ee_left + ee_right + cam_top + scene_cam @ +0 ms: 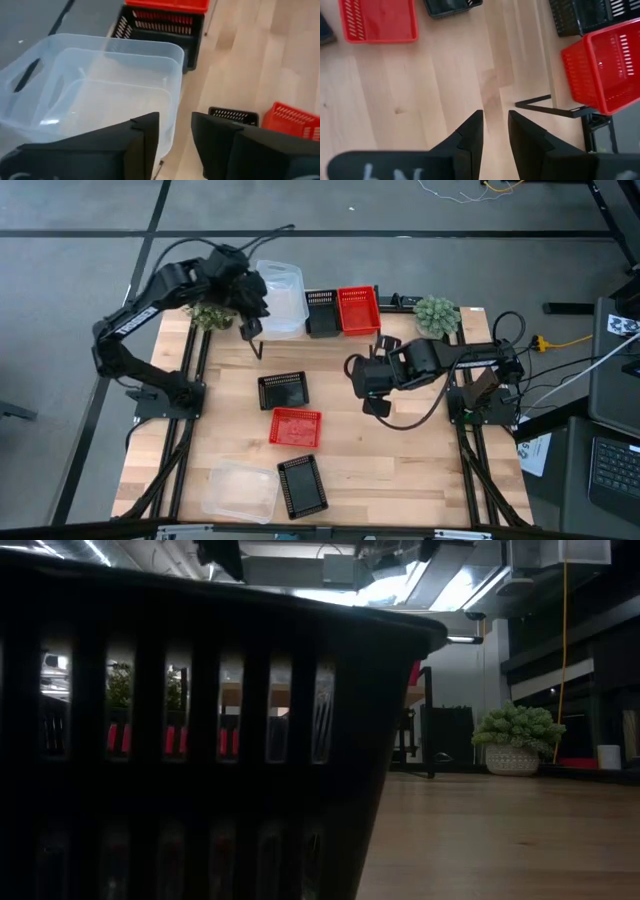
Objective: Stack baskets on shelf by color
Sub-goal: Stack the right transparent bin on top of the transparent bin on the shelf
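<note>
The left gripper [175, 137] hangs just above the stacked clear baskets [279, 298] on the shelf [547, 106], fingers apart, holding nothing; the right gripper [495, 131] waits over the table [400, 460], fingers slightly apart, empty.

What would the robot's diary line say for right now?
left tool: open, beside clear baskets on shelf | right tool: empty over table | loose: black, red, clear baskets
</note>
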Motion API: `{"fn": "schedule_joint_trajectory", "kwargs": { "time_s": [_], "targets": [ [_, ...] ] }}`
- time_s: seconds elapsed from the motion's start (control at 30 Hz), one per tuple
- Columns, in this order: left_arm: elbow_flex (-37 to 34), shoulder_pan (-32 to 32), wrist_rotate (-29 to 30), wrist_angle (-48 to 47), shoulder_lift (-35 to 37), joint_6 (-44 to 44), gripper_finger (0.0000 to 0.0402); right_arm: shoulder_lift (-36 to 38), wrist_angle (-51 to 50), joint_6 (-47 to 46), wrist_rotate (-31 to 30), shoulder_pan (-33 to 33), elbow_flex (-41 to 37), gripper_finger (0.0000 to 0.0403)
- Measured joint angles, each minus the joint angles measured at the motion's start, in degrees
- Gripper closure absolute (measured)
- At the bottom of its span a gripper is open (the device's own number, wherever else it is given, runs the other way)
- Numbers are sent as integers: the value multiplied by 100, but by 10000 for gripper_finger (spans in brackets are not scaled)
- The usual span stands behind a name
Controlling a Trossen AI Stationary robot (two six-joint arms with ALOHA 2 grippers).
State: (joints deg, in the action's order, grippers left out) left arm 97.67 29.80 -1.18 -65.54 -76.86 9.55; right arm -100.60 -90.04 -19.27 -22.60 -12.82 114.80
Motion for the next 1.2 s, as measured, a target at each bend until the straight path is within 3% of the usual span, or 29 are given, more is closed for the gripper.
{"fn": "schedule_joint_trajectory", "kwargs": {
  "time_s": [0.33, 0.47, 1.0, 1.2],
  "targets": [
    [2, -245, 68, -68, -254, 421, 281, 0, 4, -15, 25, -170, 0, 313],
    [2, -249, 428, -338, -327, 478, 281, 0, 4, -8, 25, -205, 0, 313],
    [-1, -245, 665, -402, -452, 717, 286, -2, 4, 0, 25, -205, 0, 313],
    [-1, -247, 1061, -412, -452, 775, 297, -2, 4, 0, 25, -205, 0, 313]
  ]
}}
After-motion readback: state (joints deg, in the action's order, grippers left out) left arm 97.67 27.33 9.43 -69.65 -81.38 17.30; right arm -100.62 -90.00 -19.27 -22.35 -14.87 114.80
